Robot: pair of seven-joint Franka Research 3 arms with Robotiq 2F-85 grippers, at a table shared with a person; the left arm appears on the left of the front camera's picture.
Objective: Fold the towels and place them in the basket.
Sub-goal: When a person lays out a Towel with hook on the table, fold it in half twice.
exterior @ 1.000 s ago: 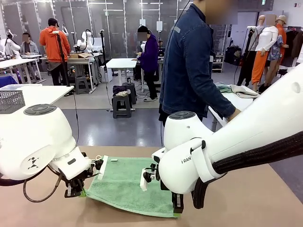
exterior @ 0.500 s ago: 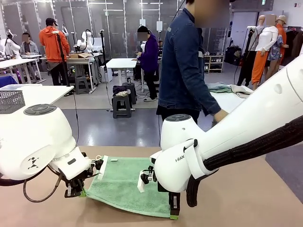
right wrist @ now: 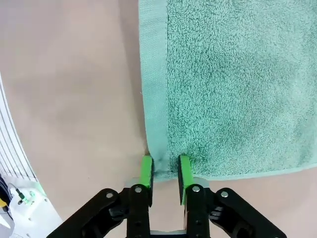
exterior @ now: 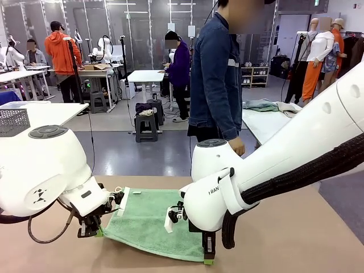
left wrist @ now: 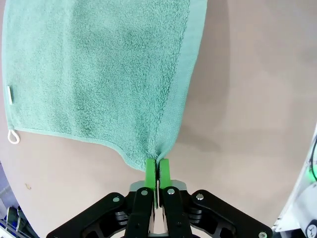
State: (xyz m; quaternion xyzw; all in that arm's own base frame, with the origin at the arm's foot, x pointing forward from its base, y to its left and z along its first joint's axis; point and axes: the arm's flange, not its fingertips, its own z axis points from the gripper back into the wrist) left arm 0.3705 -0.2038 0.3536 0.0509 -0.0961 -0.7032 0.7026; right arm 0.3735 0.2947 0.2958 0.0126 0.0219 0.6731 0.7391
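My left gripper [left wrist: 157,167] pinches one corner of the mint towel [left wrist: 94,69], that corner raised off the surface [left wrist: 247,99]; my right gripper [right wrist: 165,168] straddles the other near corner, jaws partly open. Nothing folded yet; stowing lies ahead.

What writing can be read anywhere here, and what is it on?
"RAN": part of a longer word, on the right arm.
Tag on the towel: too small to read.
Green sign near the ceiling: too small to read.
Left arm: a black mark, no letters.
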